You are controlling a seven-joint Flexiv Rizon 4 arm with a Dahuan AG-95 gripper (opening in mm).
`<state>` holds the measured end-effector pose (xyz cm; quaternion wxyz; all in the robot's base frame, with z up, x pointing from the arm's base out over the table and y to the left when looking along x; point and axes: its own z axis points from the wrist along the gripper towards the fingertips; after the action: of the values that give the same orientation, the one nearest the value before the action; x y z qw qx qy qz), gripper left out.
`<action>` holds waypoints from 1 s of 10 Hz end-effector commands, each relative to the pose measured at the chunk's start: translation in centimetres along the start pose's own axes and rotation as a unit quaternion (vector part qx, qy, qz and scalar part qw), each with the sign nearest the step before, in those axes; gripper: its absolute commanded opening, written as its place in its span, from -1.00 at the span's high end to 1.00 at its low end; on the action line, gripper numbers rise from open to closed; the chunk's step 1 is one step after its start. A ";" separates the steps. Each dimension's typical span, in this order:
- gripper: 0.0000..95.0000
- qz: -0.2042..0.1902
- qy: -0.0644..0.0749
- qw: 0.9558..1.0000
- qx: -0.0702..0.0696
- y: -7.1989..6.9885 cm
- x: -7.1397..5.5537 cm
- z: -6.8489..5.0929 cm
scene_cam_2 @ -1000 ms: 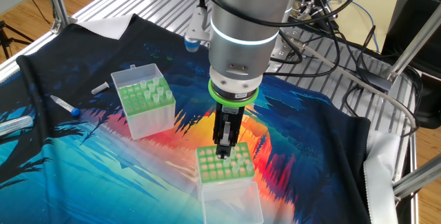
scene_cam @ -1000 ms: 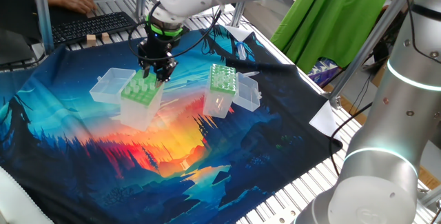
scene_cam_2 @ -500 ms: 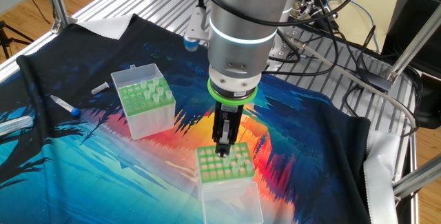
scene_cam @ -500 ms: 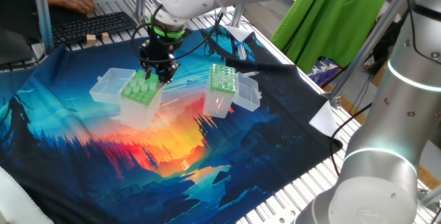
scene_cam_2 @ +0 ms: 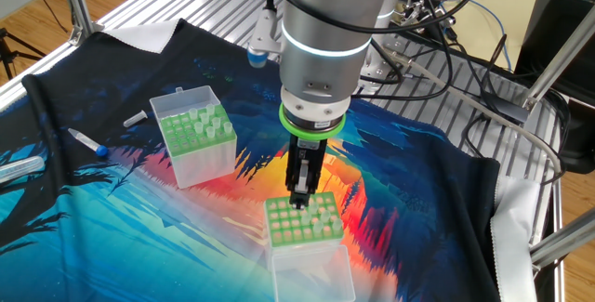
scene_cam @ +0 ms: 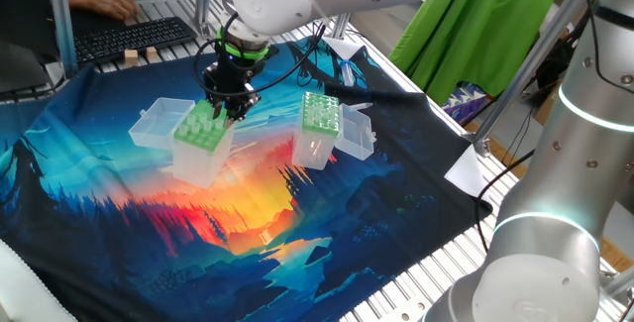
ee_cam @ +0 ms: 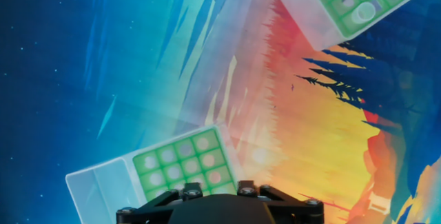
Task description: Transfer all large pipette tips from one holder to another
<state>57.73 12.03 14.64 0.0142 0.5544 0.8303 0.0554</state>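
one fixed view: gripper [scene_cam: 230,110] over light-green holder [scene_cam: 198,156]; clenched or released, cannot tell

No text, label, brand, number or sign can be read in any view; the boxes [scene_cam_2: 299,225] bear no lettering that shows; the printed cloth [scene_cam: 258,233] carries only a picture; the keyboard [scene_cam: 129,37] at the back is perhaps lettered, but its keys are too small to read.
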 end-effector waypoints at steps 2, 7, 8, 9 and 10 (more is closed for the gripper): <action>0.60 0.006 0.001 1.000 0.000 0.2 0.2 -0.1; 0.60 0.006 0.003 1.000 -0.005 0.5 0.2 -0.2; 0.60 0.007 0.003 1.000 -0.006 0.6 0.3 -0.2; 0.60 0.006 0.003 1.000 -0.007 0.6 0.3 -0.2; 1.00 0.000 -0.001 1.000 -0.008 0.6 0.3 -0.2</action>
<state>58.21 12.52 14.81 0.0193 0.5531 0.8306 0.0620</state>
